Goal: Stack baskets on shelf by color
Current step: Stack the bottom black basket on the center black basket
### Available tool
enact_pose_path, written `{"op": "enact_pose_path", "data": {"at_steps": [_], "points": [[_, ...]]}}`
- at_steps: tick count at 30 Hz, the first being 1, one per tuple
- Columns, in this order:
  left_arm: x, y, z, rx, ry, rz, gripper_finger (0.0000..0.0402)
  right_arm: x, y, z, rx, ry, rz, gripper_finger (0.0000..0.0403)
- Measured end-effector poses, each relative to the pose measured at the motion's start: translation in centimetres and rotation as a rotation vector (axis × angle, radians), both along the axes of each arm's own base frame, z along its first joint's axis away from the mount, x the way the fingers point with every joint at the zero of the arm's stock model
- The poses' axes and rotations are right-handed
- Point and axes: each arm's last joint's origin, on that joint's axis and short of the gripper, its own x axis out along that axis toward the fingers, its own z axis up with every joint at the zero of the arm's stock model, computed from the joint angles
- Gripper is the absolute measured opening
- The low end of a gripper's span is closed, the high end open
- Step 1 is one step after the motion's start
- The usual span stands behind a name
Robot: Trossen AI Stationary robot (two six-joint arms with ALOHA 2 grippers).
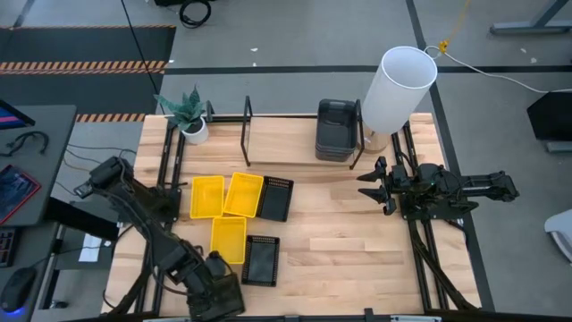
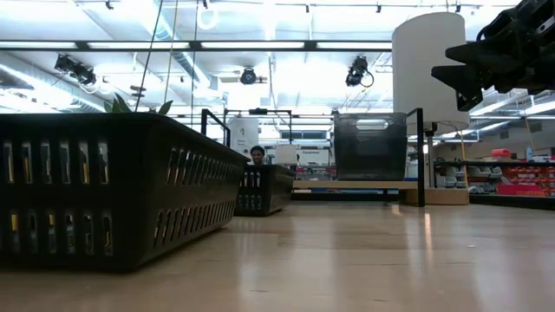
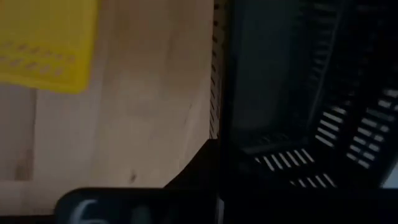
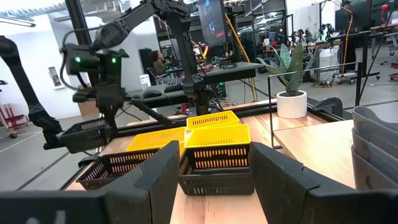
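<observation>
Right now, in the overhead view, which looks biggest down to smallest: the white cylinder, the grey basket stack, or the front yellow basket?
1. white cylinder
2. grey basket stack
3. front yellow basket
The first two stand taller, nearer the camera, which enlarges them.

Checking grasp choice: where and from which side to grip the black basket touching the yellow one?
Take the black basket by its long rim facing the right hand, from above: that side is free; the other abuts a yellow basket.

Bright overhead lighting, left wrist view blurred
</observation>
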Motion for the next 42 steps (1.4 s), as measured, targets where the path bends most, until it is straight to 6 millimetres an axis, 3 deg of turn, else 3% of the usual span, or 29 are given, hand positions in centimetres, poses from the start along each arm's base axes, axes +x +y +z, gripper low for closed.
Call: {"op": "enact_pose_path", "data": {"at_steps": [5, 11, 20, 34, 42], "points": [[1.3, 1.2, 1.0, 0.024, -0.054, 0.341, 0.0012, 0.0, 0.0, 0.0, 0.000, 0.000, 0.000, 0.0197], [2.3, 2.1, 0.8, -0.024, 0.021, 0.676, 0.0012, 0.0, 0.0, 0.0, 0.000, 0.000, 0.000, 0.0197], [3.7, 3.3, 0.9, -0.074, 0.026, 0.989, 0.0013, 0.0, 0.0, 0.0, 0.000, 0.000, 0.000, 0.0197], [6.6, 4.5, -0.8, -0.121, 0.088, 1.091, 0.0013, 0.0, 0.0, 0.0, 0.000, -0.001, 0.000, 0.0197], [7.2, 4.2, -1.5, -0.143, 0.121, 1.115, 0.0013, 0.0, 0.0, 0.0, 0.000, 0.000, 0.000, 0.0197]]}}
